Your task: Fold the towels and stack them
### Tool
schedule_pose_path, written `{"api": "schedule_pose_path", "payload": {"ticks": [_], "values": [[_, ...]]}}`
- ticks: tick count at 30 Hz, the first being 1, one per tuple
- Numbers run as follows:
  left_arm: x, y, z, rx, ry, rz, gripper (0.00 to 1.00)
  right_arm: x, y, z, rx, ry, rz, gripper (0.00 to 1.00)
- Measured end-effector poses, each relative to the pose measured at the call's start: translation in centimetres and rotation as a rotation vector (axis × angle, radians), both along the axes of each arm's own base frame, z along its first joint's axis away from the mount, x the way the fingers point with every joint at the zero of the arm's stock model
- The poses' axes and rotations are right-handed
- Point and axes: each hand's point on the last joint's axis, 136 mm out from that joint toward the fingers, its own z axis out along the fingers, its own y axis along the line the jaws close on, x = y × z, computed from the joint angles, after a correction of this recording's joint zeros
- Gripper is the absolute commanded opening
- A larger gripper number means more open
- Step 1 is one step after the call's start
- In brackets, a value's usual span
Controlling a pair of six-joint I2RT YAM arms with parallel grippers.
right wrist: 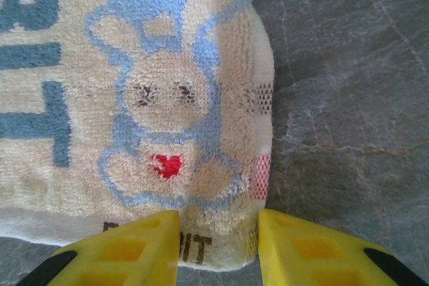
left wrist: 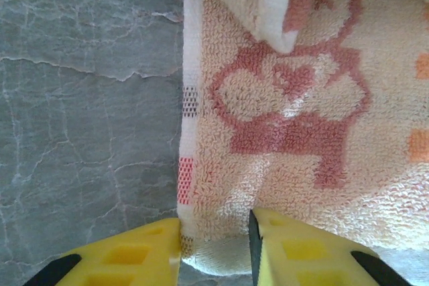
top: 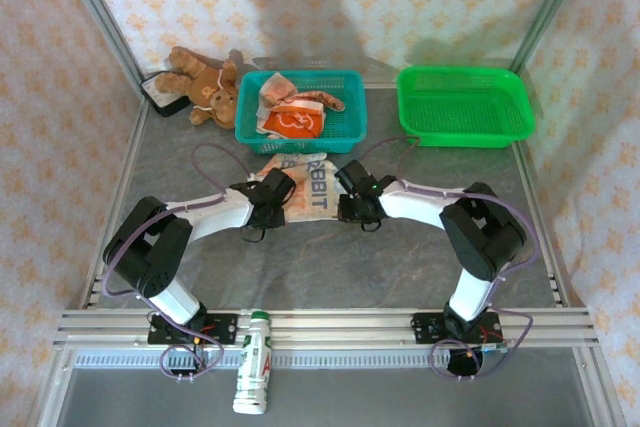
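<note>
One towel lay part-folded between my left claw and right claw, both apart; other towels remained unstacked in the basket.

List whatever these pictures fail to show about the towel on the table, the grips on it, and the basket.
- Grip: in the wrist views the cream towel fills the gap between the fingers of the left gripper and of the right gripper; pinched or merely straddled, cannot tell.
- Towel's side edges: top view, the grippers lie over them.
- Count of orange towels in the blue basket: top view, crumpled together, too small.
</note>
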Motion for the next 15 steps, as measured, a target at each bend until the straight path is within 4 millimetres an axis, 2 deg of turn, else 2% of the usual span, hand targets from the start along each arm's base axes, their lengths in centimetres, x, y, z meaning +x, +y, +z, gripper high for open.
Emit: {"api": "schedule_pose_path", "payload": {"ticks": [2,3,5,6,10,12,15], "values": [[0.03,-0.02,-0.02,-0.001,-0.002,0.0,0.3,0.0,0.05,0.08,-0.001,0.002,0.001,0.36],[0.06,-0.04,-0.01,-0.002,-0.003,0.0,0.26,-0.01,0.08,0.03,-0.004,0.002,0.003,0.33],[0.13,-0.11,-0.02,-0.004,-0.005,-0.003,0.23,-0.03,-0.13,-0.1,-0.022,0.003,0.003,0.2],[0.19,-0.16,-0.01,-0.006,-0.007,-0.003,0.21,-0.06,-0.29,-0.17,-0.03,0.004,0.002,0.2],[0.37,-0.38,0.01,-0.015,-0.014,-0.008,0.0,-0.06,-0.49,-0.2,-0.046,0.0,0.004,0.09],[0.46,-0.47,0.05,-0.02,-0.018,-0.005,0.0,-0.05,-0.43,-0.14,-0.043,-0.001,0.001,0.0],[0.47,-0.45,0.23,-0.021,-0.021,-0.005,0.0,-0.19,-0.03,0.04,-0.028,0.001,0.011,0.0]]}}
